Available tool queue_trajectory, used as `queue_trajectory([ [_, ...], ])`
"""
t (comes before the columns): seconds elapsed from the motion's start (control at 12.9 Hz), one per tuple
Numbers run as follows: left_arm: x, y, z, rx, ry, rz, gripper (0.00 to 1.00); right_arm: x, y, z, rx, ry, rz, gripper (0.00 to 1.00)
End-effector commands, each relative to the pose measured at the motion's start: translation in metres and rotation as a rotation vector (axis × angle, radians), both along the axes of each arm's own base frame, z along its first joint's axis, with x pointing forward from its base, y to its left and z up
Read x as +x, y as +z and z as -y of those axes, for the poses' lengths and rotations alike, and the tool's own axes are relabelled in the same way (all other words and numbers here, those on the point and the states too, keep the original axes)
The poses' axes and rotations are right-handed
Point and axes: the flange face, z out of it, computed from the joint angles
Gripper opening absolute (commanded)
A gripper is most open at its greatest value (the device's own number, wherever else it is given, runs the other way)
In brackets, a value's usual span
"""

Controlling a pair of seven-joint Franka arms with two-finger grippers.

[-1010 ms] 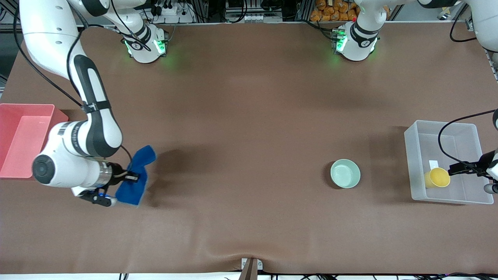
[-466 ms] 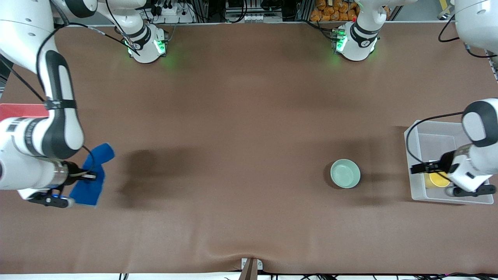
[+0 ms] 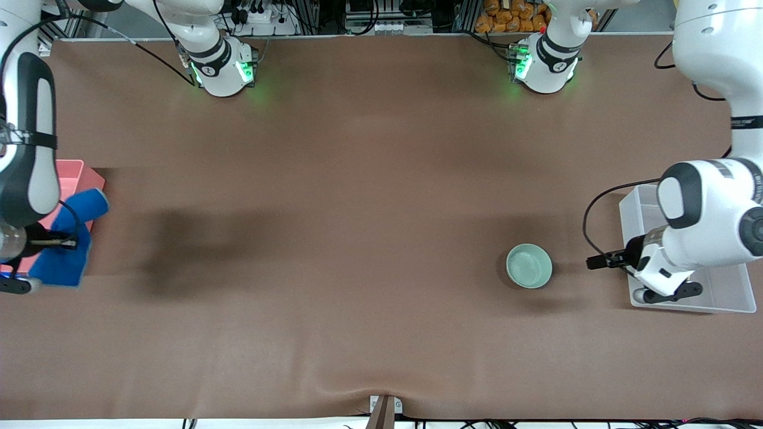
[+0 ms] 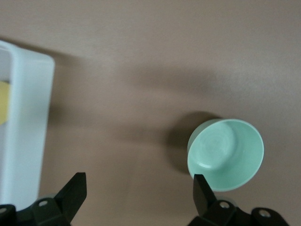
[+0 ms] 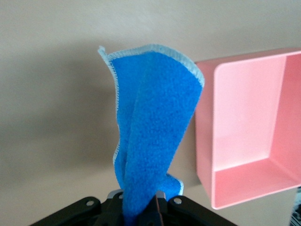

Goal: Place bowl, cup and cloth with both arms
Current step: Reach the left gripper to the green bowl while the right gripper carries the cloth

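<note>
The royal-blue cloth [image 3: 65, 247] hangs from my right gripper [image 3: 50, 243], which is shut on it over the edge of the pink bin [image 3: 80, 173]. In the right wrist view the cloth [image 5: 150, 127] dangles from the gripper [image 5: 141, 200] beside the pink bin [image 5: 249, 117]. The mint-green bowl [image 3: 529, 266] stands upright on the table. My left gripper [image 3: 601, 261] is open and empty over the table between the bowl and the clear bin [image 3: 633, 208]. The left wrist view shows the gripper [image 4: 138, 183], the bowl [image 4: 225, 153] and a strip of the yellow cup [image 4: 3, 101] inside the clear bin [image 4: 28, 117]. In the front view the left arm hides the cup.
The pink bin sits at the right arm's end of the table and the clear bin at the left arm's end. Brown table cover [image 3: 357, 208] spans between them. The arm bases [image 3: 223, 68] stand along the table's edge farthest from the front camera.
My right gripper carried the cloth toward the right arm's end, up to the pink bin. My left gripper moved from over the cup in the clear bin out toward the bowl.
</note>
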Motion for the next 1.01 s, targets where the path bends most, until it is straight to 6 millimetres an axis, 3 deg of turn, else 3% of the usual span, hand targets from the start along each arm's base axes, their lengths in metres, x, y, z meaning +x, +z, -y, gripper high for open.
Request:
queue_trajectory([
  [0.0,0.001,-0.033,0.030,0.025,0.044,0.017,1.00,-0.024,0.004,0.046,0.023,0.015,-0.053,0.00],
  [0.23,0.001,-0.063,0.054,0.057,0.061,0.015,1.00,-0.037,-0.002,0.090,0.011,0.020,-0.075,0.00],
  [0.39,-0.002,-0.083,0.061,0.061,0.070,0.002,1.00,-0.038,-0.002,0.105,-0.013,0.036,-0.061,0.00],
  [0.62,-0.015,-0.097,0.068,0.064,0.087,-0.014,0.98,-0.037,-0.005,0.125,-0.039,0.090,-0.032,0.00],
  [0.7,-0.019,-0.104,0.068,0.066,0.102,-0.008,0.84,-0.039,-0.005,0.132,-0.048,0.118,-0.040,0.00],
  [0.78,-0.022,-0.109,0.067,0.068,0.108,-0.007,0.60,-0.040,-0.005,0.136,-0.049,0.147,-0.044,0.00],
  [0.93,-0.024,-0.112,0.068,0.069,0.110,-0.011,0.26,-0.044,-0.005,0.148,-0.042,0.236,-0.075,0.00],
])
